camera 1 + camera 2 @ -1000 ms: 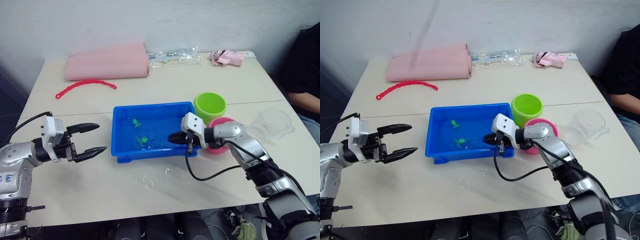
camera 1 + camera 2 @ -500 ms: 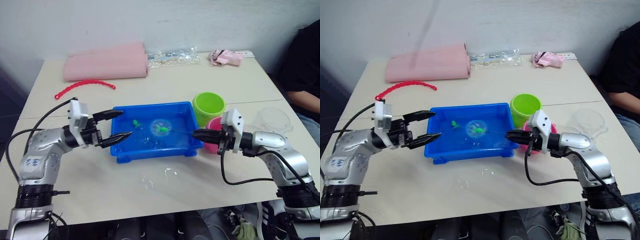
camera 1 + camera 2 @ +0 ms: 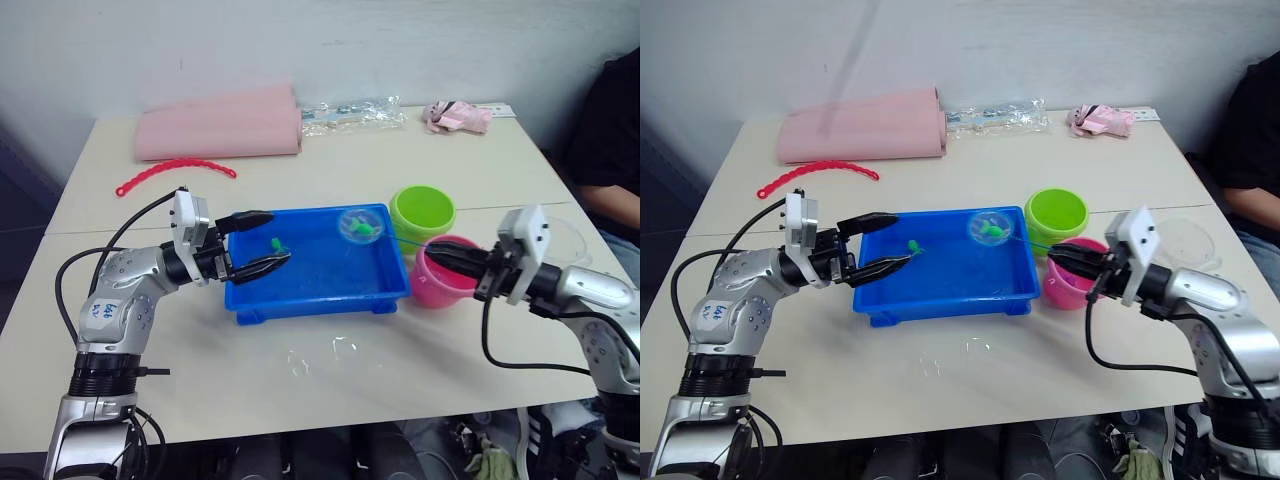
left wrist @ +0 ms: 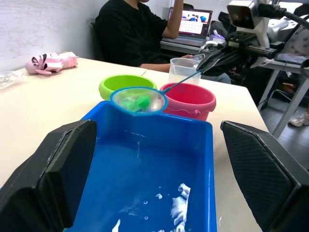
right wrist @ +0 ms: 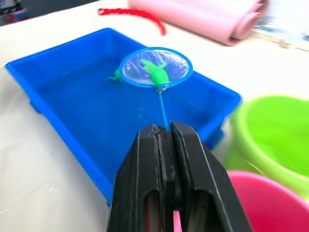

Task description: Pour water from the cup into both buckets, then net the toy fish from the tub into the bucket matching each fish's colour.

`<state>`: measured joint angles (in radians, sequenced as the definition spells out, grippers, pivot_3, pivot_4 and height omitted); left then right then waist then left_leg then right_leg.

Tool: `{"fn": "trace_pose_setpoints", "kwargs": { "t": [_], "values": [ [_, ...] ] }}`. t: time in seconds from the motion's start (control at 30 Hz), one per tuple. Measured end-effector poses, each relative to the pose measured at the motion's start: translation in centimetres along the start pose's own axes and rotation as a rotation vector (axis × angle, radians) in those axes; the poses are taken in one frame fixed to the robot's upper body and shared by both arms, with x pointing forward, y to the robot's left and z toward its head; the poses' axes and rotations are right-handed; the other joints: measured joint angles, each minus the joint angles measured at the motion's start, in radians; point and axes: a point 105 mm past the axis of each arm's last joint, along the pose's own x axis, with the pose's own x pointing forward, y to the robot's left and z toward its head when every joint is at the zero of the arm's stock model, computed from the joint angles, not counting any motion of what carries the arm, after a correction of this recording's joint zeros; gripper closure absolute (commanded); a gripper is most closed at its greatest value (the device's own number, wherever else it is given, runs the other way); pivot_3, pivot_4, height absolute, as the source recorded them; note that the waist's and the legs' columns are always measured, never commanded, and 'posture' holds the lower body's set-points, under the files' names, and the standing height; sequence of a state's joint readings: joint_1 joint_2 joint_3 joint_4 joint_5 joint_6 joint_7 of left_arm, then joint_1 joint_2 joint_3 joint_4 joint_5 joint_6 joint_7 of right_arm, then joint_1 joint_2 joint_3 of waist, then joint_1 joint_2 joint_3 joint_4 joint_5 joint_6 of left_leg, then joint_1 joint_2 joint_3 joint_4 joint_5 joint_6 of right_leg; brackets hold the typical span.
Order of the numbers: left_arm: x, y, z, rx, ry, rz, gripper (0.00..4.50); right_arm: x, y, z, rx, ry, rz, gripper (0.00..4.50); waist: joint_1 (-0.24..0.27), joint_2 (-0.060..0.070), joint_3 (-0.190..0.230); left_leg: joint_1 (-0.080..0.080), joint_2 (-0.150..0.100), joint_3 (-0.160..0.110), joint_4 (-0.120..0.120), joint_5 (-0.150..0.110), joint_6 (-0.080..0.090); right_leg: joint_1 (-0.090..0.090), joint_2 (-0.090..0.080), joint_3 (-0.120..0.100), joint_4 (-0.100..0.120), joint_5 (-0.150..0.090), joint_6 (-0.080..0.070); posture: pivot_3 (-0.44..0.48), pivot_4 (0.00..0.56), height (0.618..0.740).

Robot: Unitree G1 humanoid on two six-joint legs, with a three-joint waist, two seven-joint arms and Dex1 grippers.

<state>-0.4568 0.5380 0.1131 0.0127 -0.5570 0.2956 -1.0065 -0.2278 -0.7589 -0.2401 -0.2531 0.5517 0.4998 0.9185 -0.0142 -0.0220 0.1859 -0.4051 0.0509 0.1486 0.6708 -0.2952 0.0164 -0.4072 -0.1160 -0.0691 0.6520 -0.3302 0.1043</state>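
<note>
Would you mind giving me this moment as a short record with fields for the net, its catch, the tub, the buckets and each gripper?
net: hoop raised over the tub's far right corner, handle held by the right gripper
catch: one green fish in the mesh
tub: blue, one green fish left inside
buckets: green bucket and pink bucket right of the tub
left gripper: open, over the tub's left end
right gripper: shut on the handle
</note>
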Motion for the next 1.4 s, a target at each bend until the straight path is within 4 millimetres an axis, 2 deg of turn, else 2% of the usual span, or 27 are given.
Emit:
{"fn": "trace_pose_setpoints", "kwargs": {
  "t": [0.1, 0.17, 0.2, 0.27, 0.4, 0.47, 0.53, 0.83, 0.9, 0.97, 1.07, 1.2, 1.4],
  "values": [
    [1.1, 0.0, 0.1, 0.013, -0.019, 0.009, 0.03, -0.7, -2.3, 1.9, -0.043, -0.08, -0.107, 4.5, 0.004, 0.0, 0.0, 0.0, 0.0, 0.0, 0.004, 0.0, 0.0, 0.0, 0.0, 0.001, 0.001, 0.0, 0.0, 0.0, 0.15, 0.74],
    [1.3, 0.2, 0.5, 0.027, -0.024, 0.015, 0.03, -1.0, -3.0, 2.3, -0.066, -0.1, -0.14, 4.5, 0.007, 0.0, 0.0, 0.0, 0.0, 0.0, 0.005, 0.0, 0.0, 0.0, 0.001, 0.001, 0.001, 0.0, 0.0, 0.0, 0.15, 0.74],
    [1.6, 0.3, 0.7, 0.037, -0.021, 0.02, 0.03, -1.2, -3.5, 2.2, -0.093, -0.1, -0.163, 4.5, 0.009, 0.0, 0.0, 0.0, 0.0, 0.0, 0.005, 0.0, 0.0, 0.0, 0.002, 0.001, 0.001, 0.0, 0.0, 0.0, 0.15, 0.74],
    [2.3, 0.7, 1.6, 0.052, -0.027, 0.026, 0.03, -1.8, -5.9, 0.9, -0.148, -0.066, -0.273, 4.5, 0.011, 0.0, 0.0, 0.0, -0.001, 0.0, 0.005, 0.0, 0.0, 0.001, 0.001, 0.001, 0.001, 0.0, 0.0, 0.0, 0.15, 0.74],
    [3.2, 0.7, 1.8, 0.067, -0.016, 0.016, 0.03, -1.9, -7.5, -0.1, -0.255, -0.023, -0.35, 4.5, 0.011, 0.0, 0.0, 0.0, -0.001, 0.001, 0.005, 0.0, 0.0, 0.0, 0.001, 0.002, 0.001, 0.0, 0.001, 0.0, 0.15, 0.74],
    [3.4, 0.6, 1.7, 0.074, -0.008, 0.011, 0.03, -1.8, -7.8, -0.3, -0.309, 0.004, -0.358, 4.5, 0.01, 0.0, 0.0, 0.0, -0.001, 0.001, 0.005, 0.0, 0.0, 0.0, 0.001, 0.002, 0.001, 0.0, 0.001, 0.0, 0.15, 0.74],
    [3.5, 0.7, 1.6, 0.077, 0.002, 0.013, 0.03, -1.8, -8.1, -0.8, -0.437, 0.067, -0.364, 4.5, 0.01, 0.0, 0.0, 0.0, -0.001, 0.001, 0.005, 0.0, 0.0, 0.0, 0.001, 0.002, 0.001, 0.0, 0.001, 0.0, 0.15, 0.74],
    [3.5, 0.7, 1.4, 0.079, 0.011, 0.016, 0.03, -1.9, -8.2, -1.4, -0.664, 0.159, -0.337, 4.5, 0.009, 0.0, 0.0, 0.0, 0.0, 0.001, 0.006, 0.0, 0.0, 0.0, 0.001, 0.002, 0.001, 0.0, 0.001, 0.0, 0.15, 0.74],
    [3.5, 0.7, 1.4, 0.077, 0.011, 0.014, 0.03, -2.6, -8.5, -1.3, -0.827, 0.225, -0.329, 4.5, 0.01, 0.0, 0.0, 0.0, 0.0, 0.001, 0.006, 0.0, 0.0, 0.0, 0.001, 0.002, 0.001, 0.0, 0.001, 0.0, 0.15, 0.74],
    [3.5, 0.8, 1.2, 0.072, 0.015, 0.014, 0.03, -3.1, -8.5, -0.4, -1.005, 0.235, -0.324, 4.5, 0.01, 0.0, 0.0, 0.0, 0.0, 0.001, 0.007, 0.0, 0.0, 0.0, 0.001, 0.002, 0.001, 0.0, 0.001, 0.0, 0.15, 0.74],
    [3.5, 0.6, 0.3, 0.058, 0.046, -0.003, 0.03, -4.2, -8.7, 0.2, -1.266, 0.324, -0.257, 4.5, 0.008, 0.001, 0.0, 0.0, 0.001, 0.001, 0.007, 0.0, 0.0, 0.0, 0.001, 0.002, 0.001, 0.0, 0.001, 0.0, 0.15, 0.74],
    [3.3, 0.6, 0.0, 0.055, 0.056, -0.005, 0.03, -4.4, -9.0, 0.7, -1.364, 0.329, -0.242, 4.5, 0.005, 0.001, 0.0, 0.0, 0.001, 0.001, 0.008, 0.0, 0.0, 0.0, 0.001, 0.002, 0.002, 0.0, 0.001, 0.0, 0.15, 0.74],
    [3.3, 0.2, 0.1, 0.07, 0.05, -0.039, 0.03, -4.4, -9.4, -0.3, -1.416, 0.361, -0.226, 4.5, -0.005, 0.001, 0.0, 0.0, 0.002, 0.001, 0.008, 0.001, -0.001, 0.0, 0.002, 0.002, 0.002, 0.0, 0.001, 0.0, 0.15, 0.74]
  ]
}}
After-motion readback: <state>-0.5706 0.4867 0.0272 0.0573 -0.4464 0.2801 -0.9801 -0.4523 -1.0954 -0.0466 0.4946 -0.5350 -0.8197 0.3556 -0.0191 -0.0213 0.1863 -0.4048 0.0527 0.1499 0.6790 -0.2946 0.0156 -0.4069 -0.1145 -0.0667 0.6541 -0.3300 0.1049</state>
